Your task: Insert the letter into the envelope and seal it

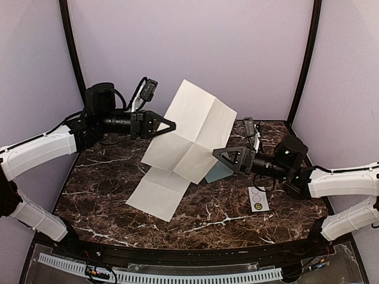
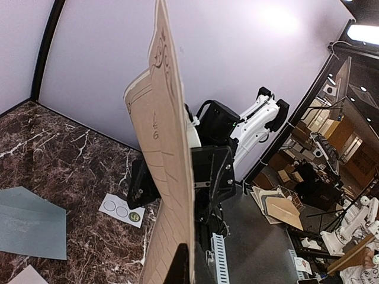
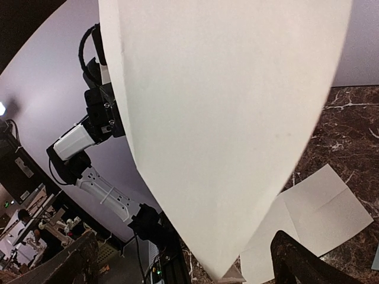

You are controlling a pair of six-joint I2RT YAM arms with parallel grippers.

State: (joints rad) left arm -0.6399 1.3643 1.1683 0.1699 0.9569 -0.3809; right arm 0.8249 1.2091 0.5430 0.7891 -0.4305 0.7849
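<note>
High rear overview, wrist close-ups share letter (image 1: pixel 192 130)

Pale lilac walls (image 1: pixel 189 47) enclose the dark brown, white-veined marble surface (image 1: pixel 225 213). Black posts (image 1: pixel 305 59) line the corners.

Both arms reach inward toward each other; left gripper (image 1: pixel 171 126) has fingers pressed together, right gripper (image 1: pixel 217 158) has fingers spread wide.

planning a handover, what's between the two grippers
The raised letter fills the gap: left gripper shut on its edge, right gripper open near the opposite edge. Clearest in the top view.
</note>
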